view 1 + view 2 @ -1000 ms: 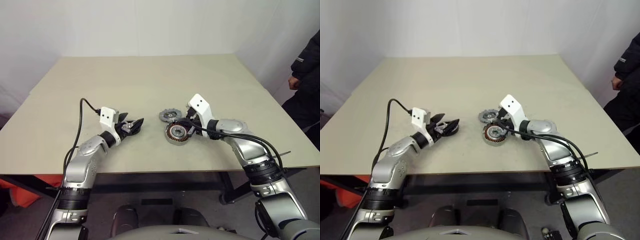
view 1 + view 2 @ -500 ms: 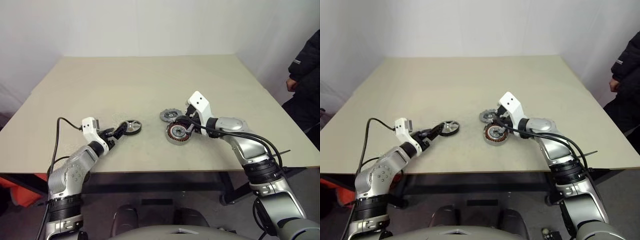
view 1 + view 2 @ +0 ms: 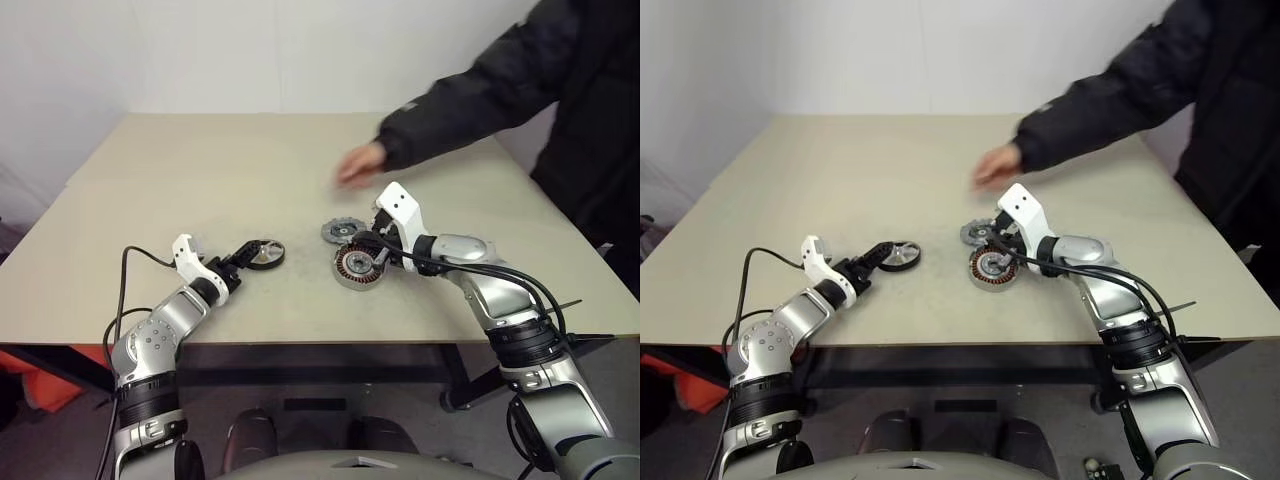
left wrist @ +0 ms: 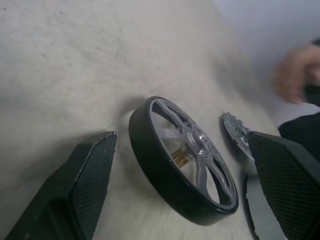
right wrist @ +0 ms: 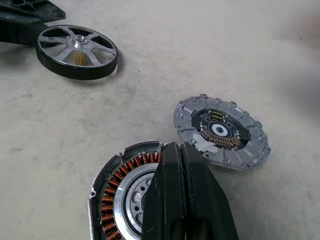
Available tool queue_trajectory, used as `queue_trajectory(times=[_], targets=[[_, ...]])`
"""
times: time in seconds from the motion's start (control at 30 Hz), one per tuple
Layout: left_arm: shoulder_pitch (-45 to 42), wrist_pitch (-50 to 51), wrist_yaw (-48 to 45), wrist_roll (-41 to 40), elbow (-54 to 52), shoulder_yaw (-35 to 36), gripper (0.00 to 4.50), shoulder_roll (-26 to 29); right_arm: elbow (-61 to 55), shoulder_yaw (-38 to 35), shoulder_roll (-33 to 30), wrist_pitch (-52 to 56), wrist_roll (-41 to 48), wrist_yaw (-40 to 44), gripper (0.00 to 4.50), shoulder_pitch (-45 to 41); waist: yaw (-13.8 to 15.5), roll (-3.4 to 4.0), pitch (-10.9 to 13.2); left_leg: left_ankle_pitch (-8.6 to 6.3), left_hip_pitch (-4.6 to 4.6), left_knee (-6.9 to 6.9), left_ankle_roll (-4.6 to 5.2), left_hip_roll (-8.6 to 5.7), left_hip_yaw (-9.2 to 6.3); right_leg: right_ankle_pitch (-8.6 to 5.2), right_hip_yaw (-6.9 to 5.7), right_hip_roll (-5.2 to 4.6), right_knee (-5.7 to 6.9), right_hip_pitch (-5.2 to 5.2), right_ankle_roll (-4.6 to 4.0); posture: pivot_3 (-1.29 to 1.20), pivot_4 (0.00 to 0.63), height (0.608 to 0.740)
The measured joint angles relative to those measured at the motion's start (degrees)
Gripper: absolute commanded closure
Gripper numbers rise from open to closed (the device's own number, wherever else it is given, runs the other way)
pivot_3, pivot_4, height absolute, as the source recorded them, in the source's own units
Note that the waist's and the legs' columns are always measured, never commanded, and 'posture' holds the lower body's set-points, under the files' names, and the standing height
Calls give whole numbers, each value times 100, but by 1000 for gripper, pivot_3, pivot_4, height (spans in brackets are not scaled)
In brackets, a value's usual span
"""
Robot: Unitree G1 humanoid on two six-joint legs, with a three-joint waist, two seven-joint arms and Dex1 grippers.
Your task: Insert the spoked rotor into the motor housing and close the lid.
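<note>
left hand (image 4: pixel 170 195) lies low, fingers spread around spoked rotor (image 3: pixel 265 253), maybe touching.

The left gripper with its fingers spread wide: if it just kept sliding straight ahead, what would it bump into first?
Most likely the spoked rotor: it lies on the table right ahead of the left gripper, between the open fingers. The lid lies farther on.

No writing, label, brand, number or sign can be read on anything here.
</note>
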Motion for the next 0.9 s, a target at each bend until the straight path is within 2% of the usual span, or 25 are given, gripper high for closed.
queue_trajectory(times=[0.9], targets=[[-153, -59, 53, -55, 190, -11, 97, -145, 0, 1, 0, -1, -4, -4, 4480, 0, 18, 0, 0, 0, -2, -1, 0, 0, -4, -3, -1, -1, -3, 2, 7, 0, 0, 740]])
